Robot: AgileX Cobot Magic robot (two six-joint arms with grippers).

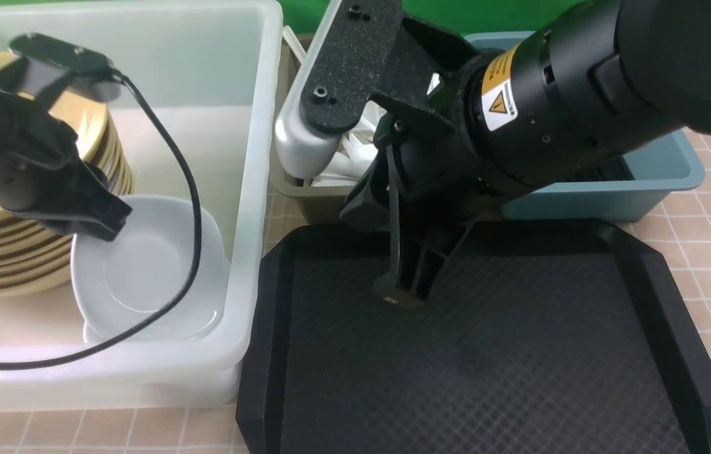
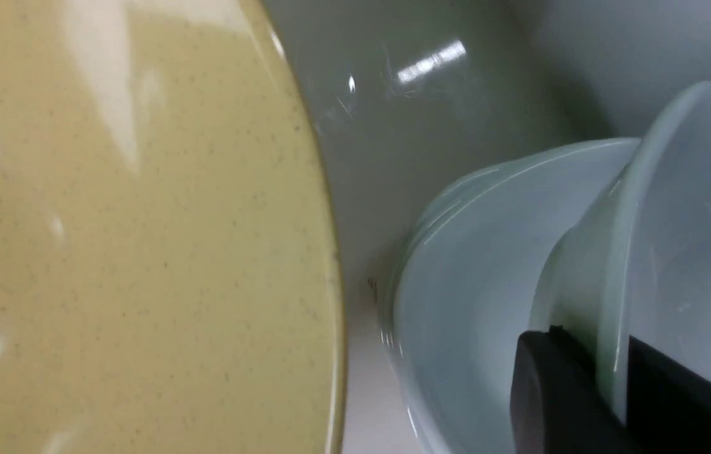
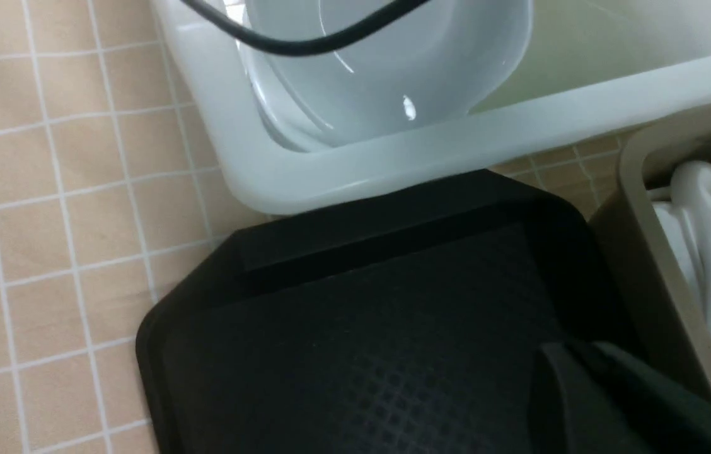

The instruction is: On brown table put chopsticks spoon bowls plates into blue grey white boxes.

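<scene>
Inside the white box, my left gripper is shut on the rim of a white plate. The left wrist view shows that plate tilted between the jaws of the left gripper, over another white plate. A stack of yellow plates stands beside them in the same box. My right gripper hangs shut and empty over the black tray. White spoons fill the grey box. The right arm hides most of the blue box. Chopsticks are out of view.
The left arm's black cable loops over the plates and the white box's front wall. The grey box with spoons sits close to the right gripper. Brown tiled table shows around the tray and boxes.
</scene>
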